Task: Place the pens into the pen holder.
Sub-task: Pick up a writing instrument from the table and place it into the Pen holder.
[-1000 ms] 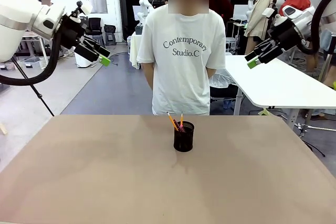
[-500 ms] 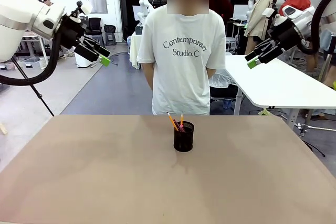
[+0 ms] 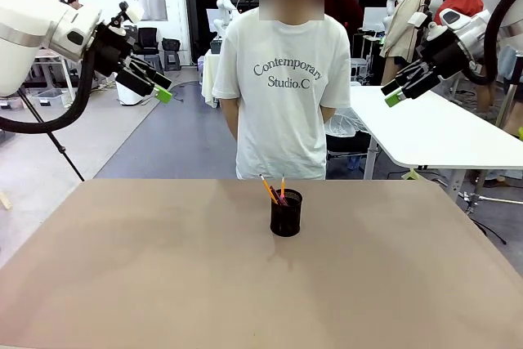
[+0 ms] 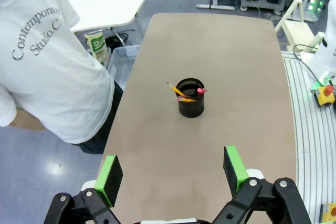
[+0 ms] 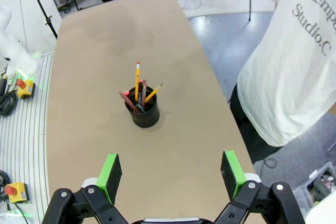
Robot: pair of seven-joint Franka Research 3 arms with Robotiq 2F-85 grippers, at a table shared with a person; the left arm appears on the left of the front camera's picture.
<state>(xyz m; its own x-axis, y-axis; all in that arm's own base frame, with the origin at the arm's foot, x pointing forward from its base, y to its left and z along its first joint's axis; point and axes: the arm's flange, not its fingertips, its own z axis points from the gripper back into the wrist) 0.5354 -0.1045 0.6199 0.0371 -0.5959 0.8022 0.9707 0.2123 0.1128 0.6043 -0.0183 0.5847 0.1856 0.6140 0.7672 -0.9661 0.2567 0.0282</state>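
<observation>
The pen holder (image 3: 286, 213), a small black mesh cup, stands upright on the brown table's far middle. The pens (image 3: 275, 190) stand inside it with their ends sticking out. From the right wrist I make out a yellow pencil (image 5: 137, 78), a reddish-brown one (image 5: 143, 91) and a black pen with a red end (image 5: 126, 97). The left wrist also looks down on the pen holder (image 4: 190, 99). My left gripper (image 3: 162, 88) hangs open high at the left, far from the cup. My right gripper (image 3: 394, 96) hangs open high at the right. Both grippers (image 4: 172, 171) (image 5: 170, 174) hold nothing.
A person in a white T-shirt (image 3: 282, 87) stands at the table's far edge, right behind the cup, arms at the sides. A white table (image 3: 433, 132) stands behind at the right. The brown tabletop (image 3: 163, 267) is bare around the cup.
</observation>
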